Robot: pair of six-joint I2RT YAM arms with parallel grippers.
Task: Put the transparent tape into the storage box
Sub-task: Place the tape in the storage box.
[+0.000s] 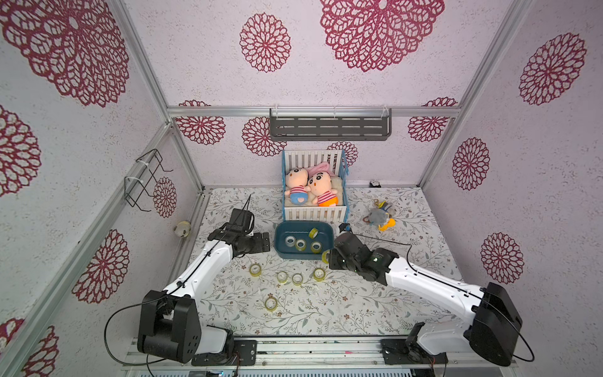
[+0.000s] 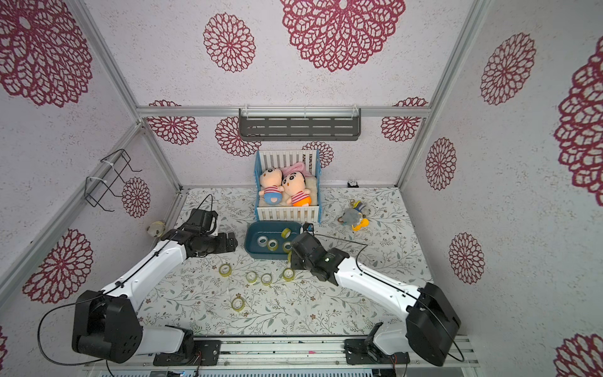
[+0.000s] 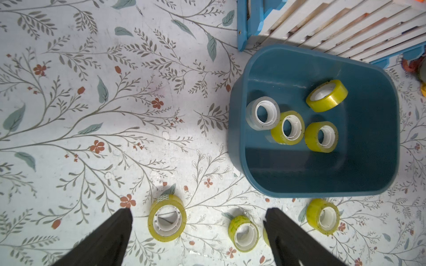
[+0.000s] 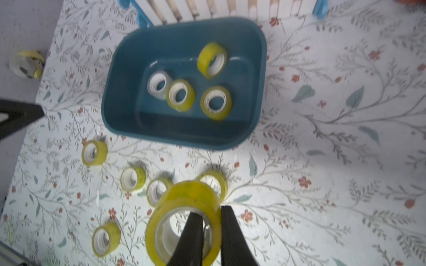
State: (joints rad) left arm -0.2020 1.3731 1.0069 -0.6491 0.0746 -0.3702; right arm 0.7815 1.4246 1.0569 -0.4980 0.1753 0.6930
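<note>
Robot lab test cell, dressed as a kid's room. Giveaways: bare aluminium profile frame [image 1: 313, 111] holding wallpaper panels with crimson flower medallions [image 1: 265, 42]; white-and-black left arm [image 1: 202, 267] and right arm [image 1: 430, 282] mounted on a slotted metal base rail [image 1: 319, 351]. Nursery props: white-and-blue slatted toy crib [image 1: 313, 213] with two plush dolls in striped tops [image 1: 321, 191], leaf-and-flower printed table cover [image 1: 326, 313], grey slotted plastic shelf [image 1: 329, 128] and black wire rack [image 1: 143, 179], both cable-tied to the frame.

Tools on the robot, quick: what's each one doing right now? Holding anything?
Left tool: open, holding nothing.
Right tool: shut on a yellowish tape roll, pinching its wall.
</note>
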